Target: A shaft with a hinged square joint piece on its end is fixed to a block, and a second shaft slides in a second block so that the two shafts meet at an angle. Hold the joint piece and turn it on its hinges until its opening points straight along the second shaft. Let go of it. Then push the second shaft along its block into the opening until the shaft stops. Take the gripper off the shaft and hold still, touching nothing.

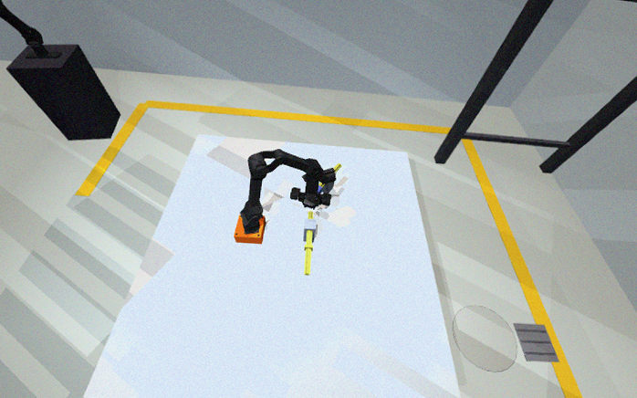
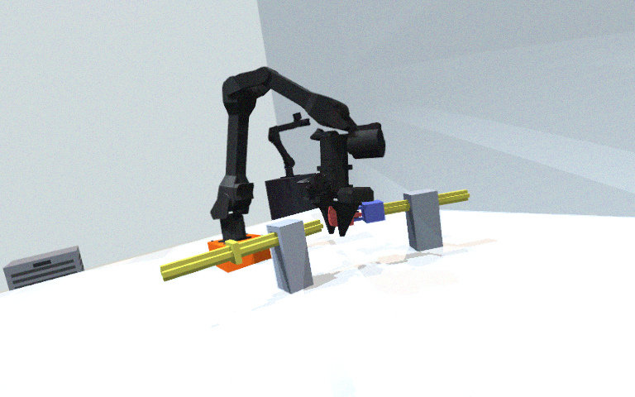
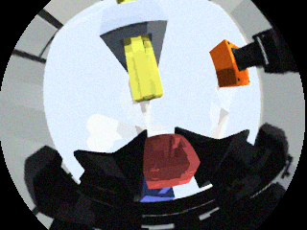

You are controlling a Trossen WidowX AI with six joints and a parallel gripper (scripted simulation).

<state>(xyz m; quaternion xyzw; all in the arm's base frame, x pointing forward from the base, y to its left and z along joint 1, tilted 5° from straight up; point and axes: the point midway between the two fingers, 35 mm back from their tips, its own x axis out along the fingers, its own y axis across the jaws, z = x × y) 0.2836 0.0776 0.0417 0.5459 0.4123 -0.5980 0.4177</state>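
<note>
Red joint piece pinched, second shaft waiting

Red joint piece [image 2: 332, 215] [image 3: 170, 161] sits pinched between the fingers of the tool [image 1: 309, 202] [image 2: 336, 234] [image 3: 160, 130], over the tabletop's [image 1: 291, 313] [image 2: 421, 337] [image 3: 72, 86] far half in the top view. From the tool, the second shaft [image 1: 308, 258] [image 2: 196, 261] [image 3: 145, 72] lies toward the near edge, its long axis running to that edge, its tip just beside the piece but apart. The fixed shaft [image 1: 337, 167] [image 2: 453, 196] slants off toward the far right corner. Whether the opening already points straight along the second shaft is hard to tell with the fingers around it; it probably wants checking or a little more turning before release. Count: two yellow shafts, two grey blocks, one red piece, one blue hinge part [image 1: 320, 189] [image 2: 373, 211] [image 3: 157, 193], one collar [image 1: 308, 247] [image 2: 236, 251] on the second shaft.
</note>
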